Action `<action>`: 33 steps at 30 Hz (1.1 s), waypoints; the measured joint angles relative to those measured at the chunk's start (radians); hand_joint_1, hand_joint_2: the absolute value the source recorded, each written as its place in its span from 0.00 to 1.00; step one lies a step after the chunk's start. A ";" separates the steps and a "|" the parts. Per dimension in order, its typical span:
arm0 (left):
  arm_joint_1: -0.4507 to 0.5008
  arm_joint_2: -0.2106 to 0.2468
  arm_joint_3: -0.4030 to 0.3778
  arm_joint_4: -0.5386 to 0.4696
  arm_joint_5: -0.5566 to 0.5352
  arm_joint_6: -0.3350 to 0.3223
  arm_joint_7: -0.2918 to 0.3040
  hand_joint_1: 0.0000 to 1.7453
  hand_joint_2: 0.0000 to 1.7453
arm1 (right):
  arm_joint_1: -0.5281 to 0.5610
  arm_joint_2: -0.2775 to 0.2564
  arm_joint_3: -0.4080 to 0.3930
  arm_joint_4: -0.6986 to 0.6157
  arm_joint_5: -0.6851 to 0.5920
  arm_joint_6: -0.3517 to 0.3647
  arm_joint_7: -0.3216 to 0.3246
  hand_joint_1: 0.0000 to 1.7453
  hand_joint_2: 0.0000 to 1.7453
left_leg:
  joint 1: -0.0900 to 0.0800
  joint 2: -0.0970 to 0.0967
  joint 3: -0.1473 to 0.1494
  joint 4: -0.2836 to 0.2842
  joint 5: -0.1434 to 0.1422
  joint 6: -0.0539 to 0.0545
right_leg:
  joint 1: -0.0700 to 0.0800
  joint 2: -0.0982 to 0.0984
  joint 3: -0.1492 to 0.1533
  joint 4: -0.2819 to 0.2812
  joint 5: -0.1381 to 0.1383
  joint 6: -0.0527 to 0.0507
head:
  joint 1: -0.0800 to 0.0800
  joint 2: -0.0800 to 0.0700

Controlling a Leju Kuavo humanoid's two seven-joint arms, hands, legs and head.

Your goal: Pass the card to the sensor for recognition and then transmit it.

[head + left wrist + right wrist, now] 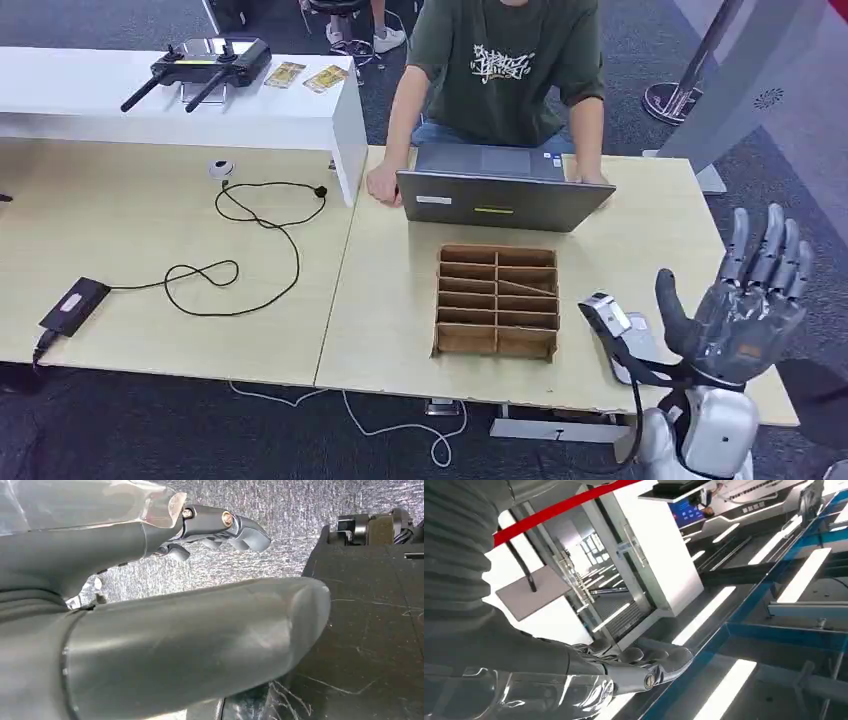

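right hand (745, 305) raised at the near right corner of the light wooden table (380, 310), fingers spread and upright, holding nothing; a white-and-grey scanner-like device (612, 325) lies on the table just right of the brown cardboard divider tray (497, 300), partly hidden by the wrist. left hand (215, 527) hangs over grey carpet, fingers extended, nothing visible in them. beyond the tray, a grey laptop (505, 190) with a person (500, 70) behind it, head cut off. far left of the tray, two yellowish cards (305, 76) on a white shelf (180, 100), print too small to read.
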 joint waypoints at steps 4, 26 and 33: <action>0.000 0.000 0.000 0.000 0.000 0.006 -0.003 0.00 0.00 | 0.050 0.053 -0.072 -0.059 0.000 0.000 -0.091 0.00 1.00 | 0.000 0.000 0.000 0.000 0.000 0.000 | 0.000 0.000 0.000 0.000 0.000 0.000 | 0.000 0.000; 0.007 0.000 0.000 0.000 0.004 0.028 -0.011 0.00 0.00 | 0.234 0.189 -0.110 -0.267 0.000 0.000 -0.141 0.00 1.00 | 0.000 0.000 0.000 0.000 -0.001 -0.001 | 0.000 0.000 0.000 0.000 -0.002 0.000 | 0.000 0.000; 0.011 0.001 0.000 0.000 0.004 0.029 -0.016 0.00 0.00 | 0.271 0.205 -0.170 -0.301 0.000 0.000 -0.238 0.00 1.00 | 0.000 0.000 0.000 0.000 -0.002 0.000 | 0.000 0.000 0.000 0.000 -0.003 0.000 | 0.000 0.000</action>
